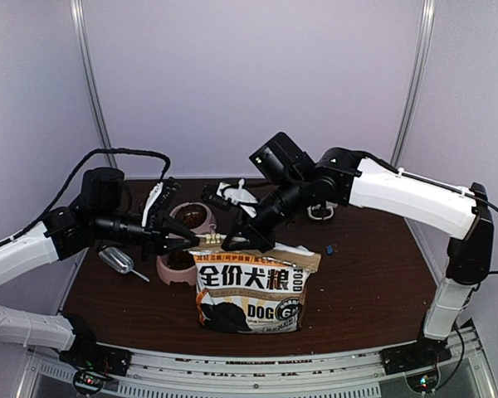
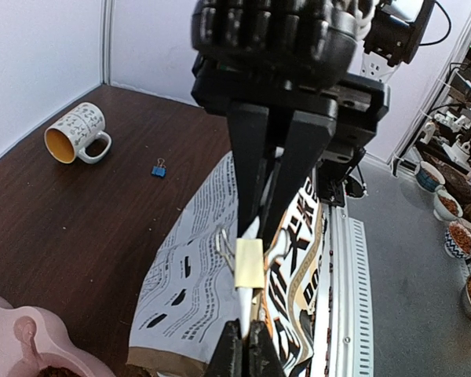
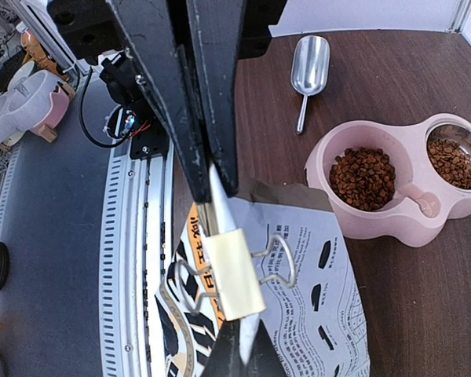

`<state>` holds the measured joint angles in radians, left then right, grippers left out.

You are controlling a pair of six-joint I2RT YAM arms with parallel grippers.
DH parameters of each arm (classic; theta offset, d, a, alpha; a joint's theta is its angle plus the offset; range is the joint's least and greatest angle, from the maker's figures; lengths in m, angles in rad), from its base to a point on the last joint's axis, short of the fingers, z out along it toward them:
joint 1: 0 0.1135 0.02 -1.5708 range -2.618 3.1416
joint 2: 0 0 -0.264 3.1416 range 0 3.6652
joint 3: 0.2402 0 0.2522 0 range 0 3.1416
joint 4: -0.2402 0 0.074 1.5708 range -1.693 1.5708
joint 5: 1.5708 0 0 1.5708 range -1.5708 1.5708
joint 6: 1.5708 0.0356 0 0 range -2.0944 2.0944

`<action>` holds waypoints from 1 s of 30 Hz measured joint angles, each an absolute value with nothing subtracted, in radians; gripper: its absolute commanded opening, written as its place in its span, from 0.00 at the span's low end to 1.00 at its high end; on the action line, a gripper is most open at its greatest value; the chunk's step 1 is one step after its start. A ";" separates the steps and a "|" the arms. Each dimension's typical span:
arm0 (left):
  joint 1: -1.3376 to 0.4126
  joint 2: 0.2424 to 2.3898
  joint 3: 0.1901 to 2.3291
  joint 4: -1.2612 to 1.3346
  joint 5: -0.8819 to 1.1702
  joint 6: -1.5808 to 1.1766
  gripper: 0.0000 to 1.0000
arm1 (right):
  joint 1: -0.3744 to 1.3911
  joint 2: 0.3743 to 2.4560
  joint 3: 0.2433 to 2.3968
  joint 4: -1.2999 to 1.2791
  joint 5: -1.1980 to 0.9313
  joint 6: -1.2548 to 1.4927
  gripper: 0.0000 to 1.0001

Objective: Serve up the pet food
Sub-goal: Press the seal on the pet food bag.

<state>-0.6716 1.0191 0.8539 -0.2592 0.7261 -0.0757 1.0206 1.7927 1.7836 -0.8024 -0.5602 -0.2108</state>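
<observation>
- The pet food (image 3: pixel 363 177), dark brown kibble, fills both cups of a pink double bowl (image 3: pixel 377 229) left of the table's centre. A silver scoop (image 3: pixel 308 67) lies beside it.
- A dog-food bag (image 1: pixel 249 294) stands at near centre, its folded top held by a cream binder clip (image 3: pixel 231 271).
- The left gripper (image 1: pixel 191 241) and right gripper (image 1: pixel 231 244) are clenched on that fold, one on each side of the clip.
- Serving looks done and the bag is probably being sealed. Next, both should let go gently so the bag stays upright.
</observation>
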 measured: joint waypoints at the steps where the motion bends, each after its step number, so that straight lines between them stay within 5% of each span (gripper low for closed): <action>1: -0.665 1.019 0.857 -0.267 0.738 -0.073 0.00 | 1.021 1.793 1.783 -0.800 -0.562 -0.211 0.08; 17: -0.479 1.020 0.934 -0.504 0.872 0.024 0.00 | 0.981 1.660 1.593 -0.822 -0.532 -0.200 0.50; 26: -0.479 1.024 0.960 -0.556 0.860 0.054 0.00 | 0.982 1.580 1.534 -0.853 -0.456 -0.210 0.37; 30: -0.479 1.024 0.978 -0.593 0.838 0.076 0.08 | 0.979 1.569 1.519 -0.858 -0.463 -0.213 0.20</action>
